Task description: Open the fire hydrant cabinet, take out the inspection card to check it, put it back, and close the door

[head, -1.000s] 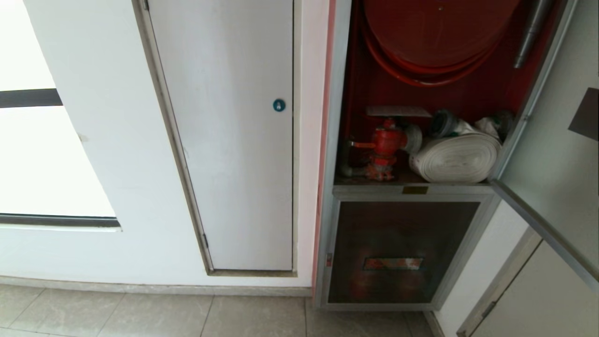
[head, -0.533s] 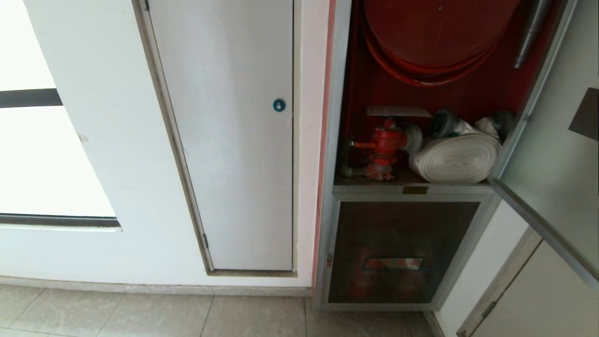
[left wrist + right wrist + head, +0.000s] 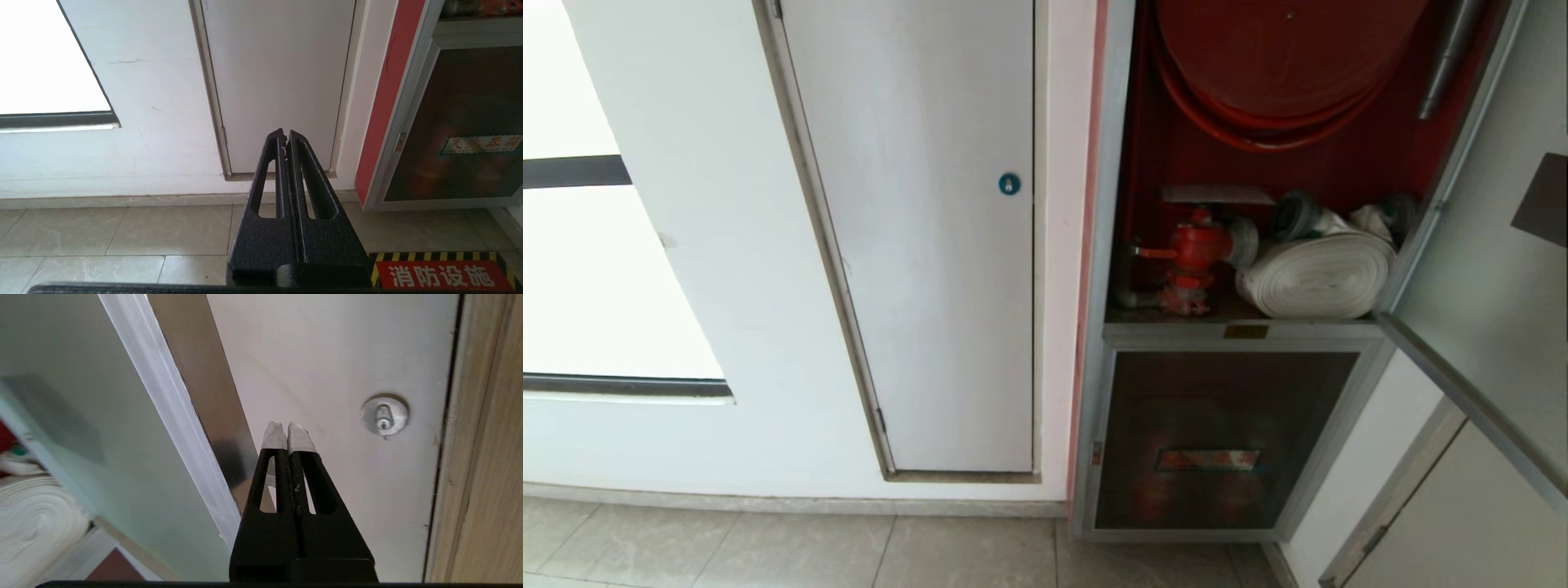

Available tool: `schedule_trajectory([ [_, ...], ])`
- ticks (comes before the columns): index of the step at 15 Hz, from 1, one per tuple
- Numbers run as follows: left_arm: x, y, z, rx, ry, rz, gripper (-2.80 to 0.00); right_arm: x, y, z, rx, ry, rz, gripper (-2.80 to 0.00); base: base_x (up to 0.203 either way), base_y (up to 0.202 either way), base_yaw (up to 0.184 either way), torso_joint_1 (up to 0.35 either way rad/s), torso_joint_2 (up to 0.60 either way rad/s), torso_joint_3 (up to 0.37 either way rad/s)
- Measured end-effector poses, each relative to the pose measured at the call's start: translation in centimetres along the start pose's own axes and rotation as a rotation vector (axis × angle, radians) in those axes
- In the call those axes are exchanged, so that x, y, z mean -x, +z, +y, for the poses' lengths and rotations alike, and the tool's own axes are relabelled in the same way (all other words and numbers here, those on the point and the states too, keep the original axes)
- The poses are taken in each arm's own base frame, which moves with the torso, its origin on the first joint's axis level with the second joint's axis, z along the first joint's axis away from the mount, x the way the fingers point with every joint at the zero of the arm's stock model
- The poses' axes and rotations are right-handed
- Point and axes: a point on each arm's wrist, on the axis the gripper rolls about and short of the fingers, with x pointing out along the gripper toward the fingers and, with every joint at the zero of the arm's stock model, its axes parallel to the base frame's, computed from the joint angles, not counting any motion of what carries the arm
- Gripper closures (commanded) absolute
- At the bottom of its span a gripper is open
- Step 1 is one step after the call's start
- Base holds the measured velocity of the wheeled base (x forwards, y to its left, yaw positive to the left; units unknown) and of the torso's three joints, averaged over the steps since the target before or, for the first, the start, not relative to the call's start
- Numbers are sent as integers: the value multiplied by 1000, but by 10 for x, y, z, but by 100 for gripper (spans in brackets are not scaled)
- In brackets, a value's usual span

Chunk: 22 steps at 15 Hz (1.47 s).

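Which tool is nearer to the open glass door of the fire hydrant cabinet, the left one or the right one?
The right. The right tool is just beside the door frame edge. The left tool is farther away, low over the floor before the white panel.

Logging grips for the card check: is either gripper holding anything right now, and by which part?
Nothing is held. The left gripper and right gripper are both shut on nothing; the right is beside the open door.
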Motion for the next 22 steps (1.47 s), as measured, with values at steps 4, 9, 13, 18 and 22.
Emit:
schedule_trajectory([
  [4, 0, 0, 0, 0, 0, 0, 0, 14, 3, 7, -11, 55, -3, 0, 0, 0, 0, 0, 0, 0],
  [9, 0, 0, 0, 0, 0, 0, 0, 51, 2, 23, -35, 223, 36, 0, 0, 0, 0, 0, 0, 0],
  [13, 0, 0, 0, 0, 0, 0, 0, 76, 4, 33, -39, 370, 47, 0, 0, 0, 0, 0, 0, 0],
  [18, 0, 0, 0, 0, 0, 0, 0, 98, 3, 55, -50, 611, 129, 0, 0, 0, 0, 0, 0, 0],
  [22, 0, 0, 0, 0, -1, 0, 0, 103, 0, 85, -77, 828, 212, 0, 0, 0, 0, 0, 0, 0],
])
